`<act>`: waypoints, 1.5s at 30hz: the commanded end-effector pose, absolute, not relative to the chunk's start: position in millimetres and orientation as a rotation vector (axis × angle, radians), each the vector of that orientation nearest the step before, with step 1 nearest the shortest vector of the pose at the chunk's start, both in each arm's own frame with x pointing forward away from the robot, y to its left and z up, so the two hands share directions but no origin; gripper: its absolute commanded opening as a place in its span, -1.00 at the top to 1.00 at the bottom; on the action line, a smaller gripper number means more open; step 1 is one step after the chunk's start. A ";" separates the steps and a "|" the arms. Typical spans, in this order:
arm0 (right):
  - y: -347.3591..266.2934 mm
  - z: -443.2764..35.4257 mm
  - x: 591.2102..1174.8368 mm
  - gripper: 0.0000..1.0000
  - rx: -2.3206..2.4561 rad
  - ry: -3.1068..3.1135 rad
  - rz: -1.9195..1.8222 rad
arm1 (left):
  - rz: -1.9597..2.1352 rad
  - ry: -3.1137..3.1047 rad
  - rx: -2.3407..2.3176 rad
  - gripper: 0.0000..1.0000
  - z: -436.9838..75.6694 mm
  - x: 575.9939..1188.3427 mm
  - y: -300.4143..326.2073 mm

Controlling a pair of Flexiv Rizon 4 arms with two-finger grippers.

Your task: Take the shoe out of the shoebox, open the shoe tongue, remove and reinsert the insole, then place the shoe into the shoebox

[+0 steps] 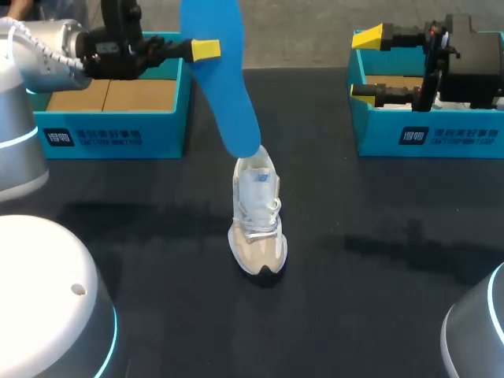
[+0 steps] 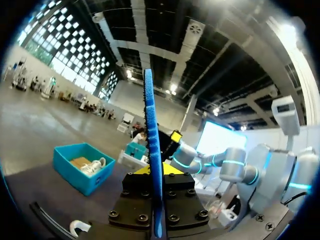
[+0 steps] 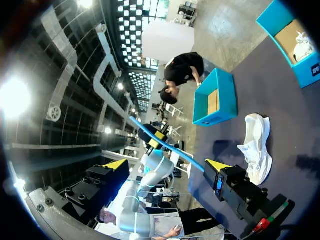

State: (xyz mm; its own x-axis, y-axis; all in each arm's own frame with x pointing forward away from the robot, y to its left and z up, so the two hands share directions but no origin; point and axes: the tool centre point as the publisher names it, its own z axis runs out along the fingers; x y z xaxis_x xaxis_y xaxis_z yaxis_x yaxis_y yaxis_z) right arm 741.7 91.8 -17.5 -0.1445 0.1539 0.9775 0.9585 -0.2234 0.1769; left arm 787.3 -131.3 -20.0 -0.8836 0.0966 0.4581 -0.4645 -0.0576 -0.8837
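Observation:
A beige and white shoe [image 1: 257,214] stands upright on the dark table, toe toward the front. A long blue insole [image 1: 224,79] hangs tilted, its lower end in the air well above the shoe. My left gripper [image 1: 206,50] is shut on the insole's upper part, high above the left teal shoebox [image 1: 118,134]. In the left wrist view the insole [image 2: 152,150] runs edge-on between the fingers of that gripper [image 2: 156,172]. My right gripper [image 1: 368,64] is open and empty above the right teal shoebox [image 1: 441,138]. From the right wrist, that gripper [image 3: 167,165] faces the shoe [image 3: 257,147] and the insole [image 3: 165,145].
The left shoebox [image 3: 215,100] shows a bare cardboard floor. The right shoebox [image 2: 82,167] holds something white, seen from the left wrist. Dark tabletop [image 1: 378,260] spreads around the shoe and toward the front edge.

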 end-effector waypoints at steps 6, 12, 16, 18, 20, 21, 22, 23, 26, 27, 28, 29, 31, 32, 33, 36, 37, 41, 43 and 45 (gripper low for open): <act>93.8 -17.6 742.8 -1.00 -1.410 -1.312 -1.443 | 1.458 -1.327 0.912 1.00 -21.2 790.9 -131.7; 93.8 -17.6 742.8 -1.00 -1.410 -1.312 -1.443 | 1.458 -1.327 0.912 1.00 -21.2 790.9 -131.7; 93.8 -17.6 742.8 -1.00 -1.410 -1.312 -1.443 | 1.409 -1.326 0.897 1.00 -21.5 790.3 -133.3; 93.8 -17.6 742.8 -1.00 -1.410 -1.312 -1.443 | 1.386 -1.327 0.864 1.00 -22.1 790.8 -135.4; 93.8 -17.6 742.8 -1.00 -1.410 -1.312 -1.443 | 1.358 -1.314 0.856 1.00 -23.6 791.1 -138.1; 93.8 -17.6 742.8 -1.00 -1.410 -1.312 -1.443 | 1.325 -1.333 0.848 1.00 -24.6 791.1 -140.1; 93.8 -17.6 742.8 -1.00 -1.410 -1.312 -1.443 | 1.311 -1.333 0.840 1.00 -25.6 790.8 -141.6; 93.8 -17.6 742.8 -1.00 -1.410 -1.312 -1.443 | 1.293 -1.325 0.844 1.00 -26.5 791.0 -143.3; 93.8 -17.6 742.8 -1.00 -1.410 -1.312 -1.443 | 1.265 -1.347 0.842 1.00 -29.8 791.7 -147.6; 93.8 -17.6 742.8 -1.00 -1.410 -1.312 -1.443 | 1.256 -1.360 0.843 1.00 -30.9 791.5 -149.1; 93.8 -17.6 742.8 -1.00 -1.410 -1.312 -1.443 | 1.259 -1.364 0.844 1.00 -32.0 791.7 -150.0; 93.8 -17.6 742.8 -1.00 -1.410 -1.312 -1.443 | 1.253 -1.363 0.842 1.00 -32.8 791.8 -150.7; 93.8 -17.6 742.8 -1.00 -1.410 -1.312 -1.443 | 1.252 -1.364 0.842 1.00 -34.3 792.0 -152.1; 93.8 -17.6 742.8 -1.00 -1.410 -1.312 -1.443 | 1.250 -1.361 0.839 1.00 -34.7 792.0 -152.5; 95.2 -13.2 742.1 -1.00 -1.418 -1.335 -1.439 | 1.250 -1.358 0.838 1.00 -34.9 792.0 -152.9; 98.2 -1.6 741.0 -1.00 -1.443 -1.403 -1.416 | 1.243 -1.348 0.841 1.00 -35.2 792.7 -154.6; 99.2 2.1 740.3 -1.00 -1.460 -1.424 -1.402 | 1.233 -1.339 0.860 1.00 -35.7 793.4 -155.2; 104.4 18.9 737.8 -1.00 -1.581 -1.539 -1.294 | 1.203 -1.327 0.891 1.00 -38.6 793.7 -160.0; 108.1 28.2 736.2 -1.00 -1.629 -1.621 -1.257 | 1.192 -1.317 0.908 1.00 -39.7 793.9 -163.1; 113.3 39.4 734.3 -1.00 -1.702 -1.704 -1.174 | 1.189 -1.307 0.925 1.00 -40.2 794.5 -165.8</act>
State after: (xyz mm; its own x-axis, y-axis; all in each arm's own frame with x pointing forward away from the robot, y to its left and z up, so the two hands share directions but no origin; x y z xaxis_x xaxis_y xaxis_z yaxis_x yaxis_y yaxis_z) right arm 730.1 106.0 12.9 -0.1802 0.3401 0.9230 0.9531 -0.1717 0.2493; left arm 795.7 -161.1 -41.0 -0.1107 0.1185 0.9868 -0.9698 0.2043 -0.1333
